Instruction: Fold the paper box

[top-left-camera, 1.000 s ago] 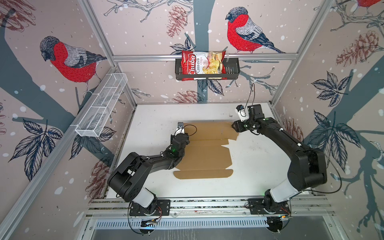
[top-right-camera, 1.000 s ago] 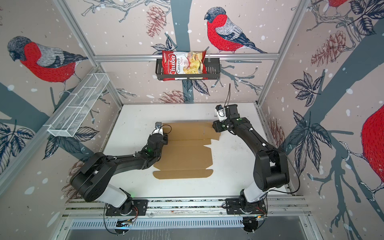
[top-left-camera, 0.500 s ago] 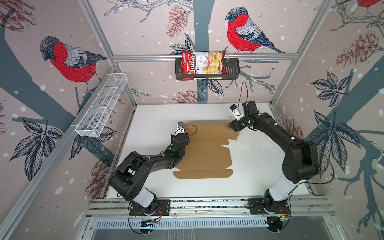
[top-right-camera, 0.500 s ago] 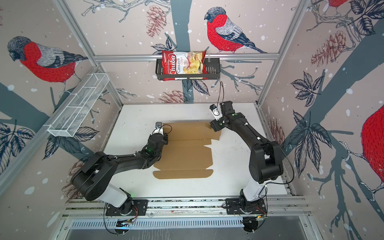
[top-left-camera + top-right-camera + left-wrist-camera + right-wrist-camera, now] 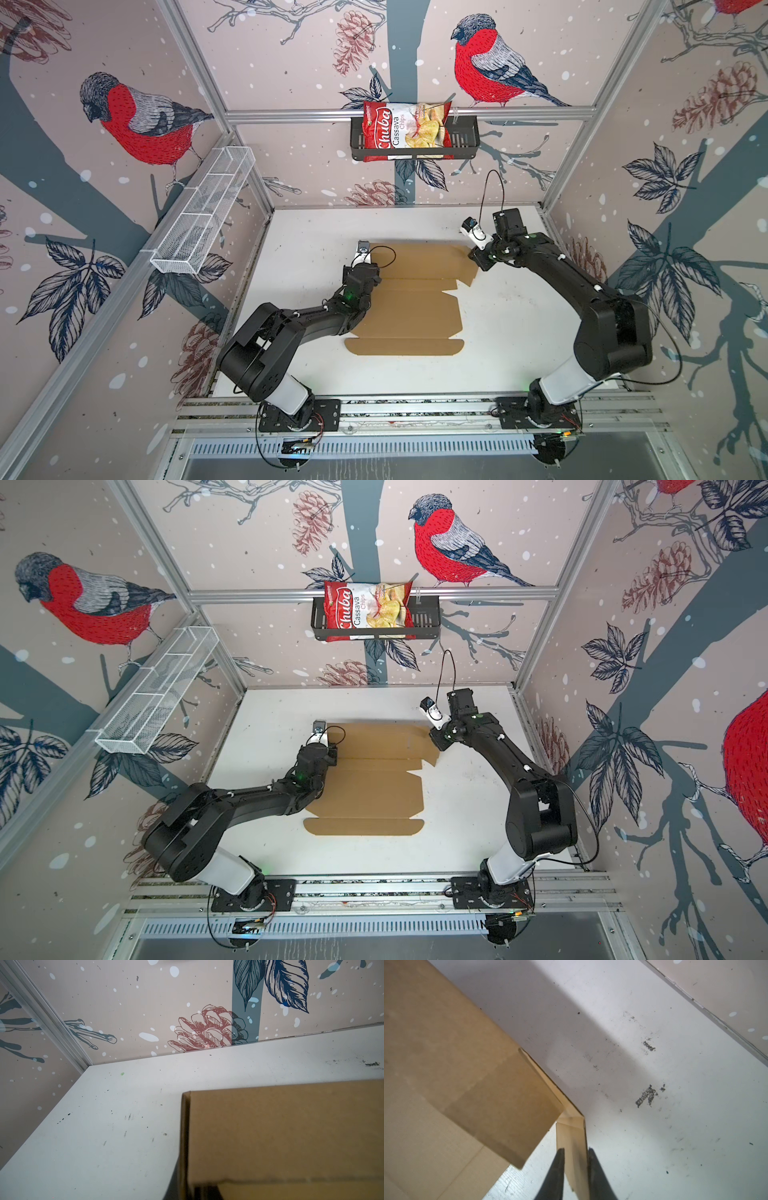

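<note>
The paper box (image 5: pixel 411 303) (image 5: pixel 374 783) is a partly folded brown cardboard sheet in the middle of the white table in both top views, its back panel held up off the table. My left gripper (image 5: pixel 368 272) (image 5: pixel 328 754) sits shut at the sheet's left edge. In the left wrist view the cardboard panel (image 5: pixel 280 1130) covers the lower right, lifted, and only a dark fingertip (image 5: pixel 207 1191) shows beneath it. My right gripper (image 5: pixel 478 264) (image 5: pixel 576 1159) is closing on a narrow upright end flap (image 5: pixel 571 1132) at the sheet's far right corner, with one finger on each side of it.
A red chips bag (image 5: pixel 405 131) rests in a black basket on the back wall. A white wire basket (image 5: pixel 203 216) hangs on the left wall. Bare scuffed table (image 5: pixel 519 324) lies right of the sheet, with the right wall close behind the right arm.
My right gripper stood open at the far right corner and is now closing on the end flap there. The left arm and the rest of the sheet have not moved.
</note>
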Tool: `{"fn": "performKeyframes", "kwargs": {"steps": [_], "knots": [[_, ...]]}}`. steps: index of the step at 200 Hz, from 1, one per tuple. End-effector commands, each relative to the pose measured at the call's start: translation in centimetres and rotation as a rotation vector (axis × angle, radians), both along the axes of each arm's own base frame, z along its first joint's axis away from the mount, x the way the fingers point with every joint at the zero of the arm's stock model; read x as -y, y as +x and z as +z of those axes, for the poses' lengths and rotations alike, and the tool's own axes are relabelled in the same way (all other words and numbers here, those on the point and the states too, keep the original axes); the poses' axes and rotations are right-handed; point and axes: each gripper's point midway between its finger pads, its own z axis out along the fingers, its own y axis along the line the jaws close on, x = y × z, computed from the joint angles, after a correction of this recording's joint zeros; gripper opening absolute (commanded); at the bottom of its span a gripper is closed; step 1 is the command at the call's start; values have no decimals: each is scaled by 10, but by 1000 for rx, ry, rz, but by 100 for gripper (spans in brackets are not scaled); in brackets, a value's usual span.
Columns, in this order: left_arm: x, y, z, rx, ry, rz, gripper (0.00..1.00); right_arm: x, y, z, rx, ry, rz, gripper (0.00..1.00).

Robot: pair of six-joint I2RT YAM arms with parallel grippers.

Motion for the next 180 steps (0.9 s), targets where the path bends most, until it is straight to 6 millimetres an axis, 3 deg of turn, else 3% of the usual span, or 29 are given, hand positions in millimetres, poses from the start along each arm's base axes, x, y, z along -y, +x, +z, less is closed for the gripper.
{"fn": "performKeyframes", "kwargs": {"steps": [1,22,61,132,180], "knots": [[-5,-2,-5,-18,43,18,0,-8,0,13,50,47,9,9],[-9,-4,-6,-19,36,41,0,-16,-10,19,60,63,18,2],[-9,-15,-6,5,9,62,0,-49,-40,25,54,110,88,0],[-19,-34,4,107,-57,58,0,-51,-51,63,146,263,25,0],[-12,-40,4,121,-81,36,0,-76,-74,47,96,295,4,0]]}}
